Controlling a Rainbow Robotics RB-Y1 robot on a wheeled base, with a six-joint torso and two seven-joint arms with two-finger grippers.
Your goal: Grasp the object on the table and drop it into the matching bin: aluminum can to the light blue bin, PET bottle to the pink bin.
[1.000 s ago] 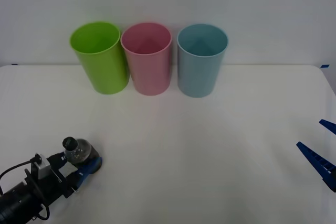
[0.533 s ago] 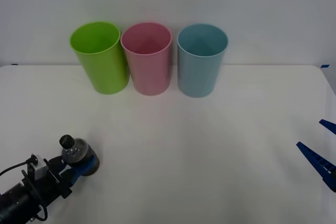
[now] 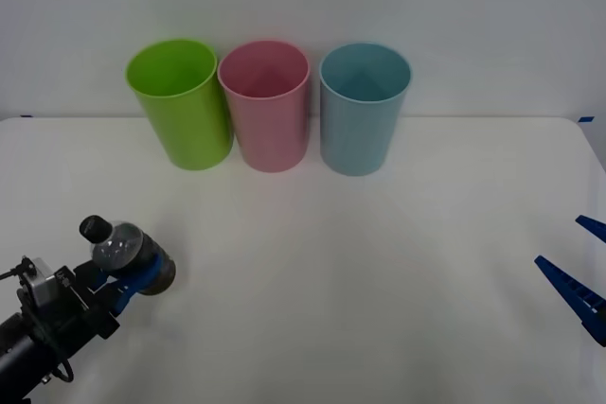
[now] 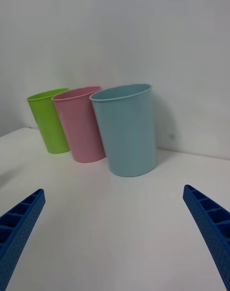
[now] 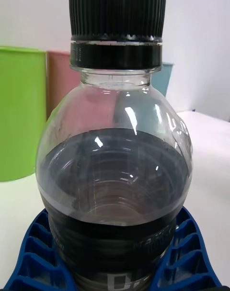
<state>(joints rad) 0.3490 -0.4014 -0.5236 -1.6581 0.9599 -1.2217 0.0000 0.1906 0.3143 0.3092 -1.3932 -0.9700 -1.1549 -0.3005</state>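
Observation:
My left gripper (image 3: pixel 140 276) is shut on the PET bottle (image 3: pixel 118 251), a small clear bottle with a black cap and dark lower body, held above the table (image 3: pixel 360 272) at the front left. In the left wrist view the PET bottle (image 5: pixel 115 166) stands upright between the blue fingers (image 5: pixel 33 257). The pink bin (image 3: pixel 265 104) stands at the back between a lime green bin (image 3: pixel 180 101) and the light blue bin (image 3: pixel 364 106). My right gripper (image 3: pixel 579 267) waits open at the table's right edge; from its wrist the light blue bin (image 4: pixel 125 128) and pink bin (image 4: pixel 80 123) stand ahead.
The three bins stand in a tight row near the back wall. A wide stretch of white tabletop lies between them and both grippers. The lime green bin (image 4: pixel 48 119) is the farthest from the right gripper.
My left gripper has lifted the bottle and carried it up and to the left. The right arm has not moved.

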